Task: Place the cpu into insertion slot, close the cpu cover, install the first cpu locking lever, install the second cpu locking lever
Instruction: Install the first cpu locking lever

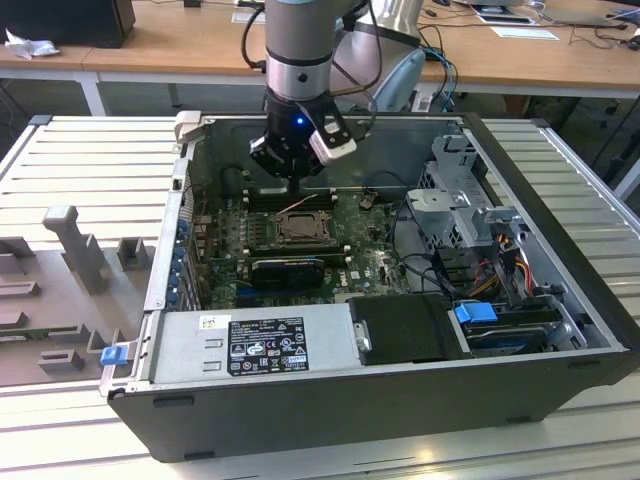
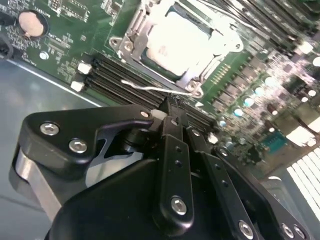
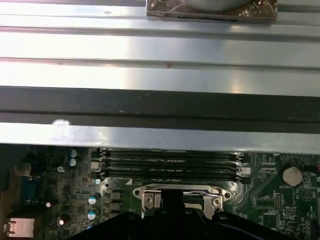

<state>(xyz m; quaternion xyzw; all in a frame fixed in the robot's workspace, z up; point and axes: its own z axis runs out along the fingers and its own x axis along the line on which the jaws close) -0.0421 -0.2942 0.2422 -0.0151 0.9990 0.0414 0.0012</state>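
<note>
The cpu, a silvery-grey square, lies in the insertion slot in the middle of the green motherboard. The cpu cover lies down around it as a thin metal frame, and its edge also shows in the first wrist view. A thin wire locking lever runs along the socket's side, and in the exterior view it stands slightly raised. My gripper is shut, its tips right at this lever. It does not pinch the wire. It hangs just above the socket's far edge.
Long black memory slots lie between the socket and the case wall. A power supply fills the case's near side. A drive cage and cables crowd the exterior view's right. A coin battery sits on the board.
</note>
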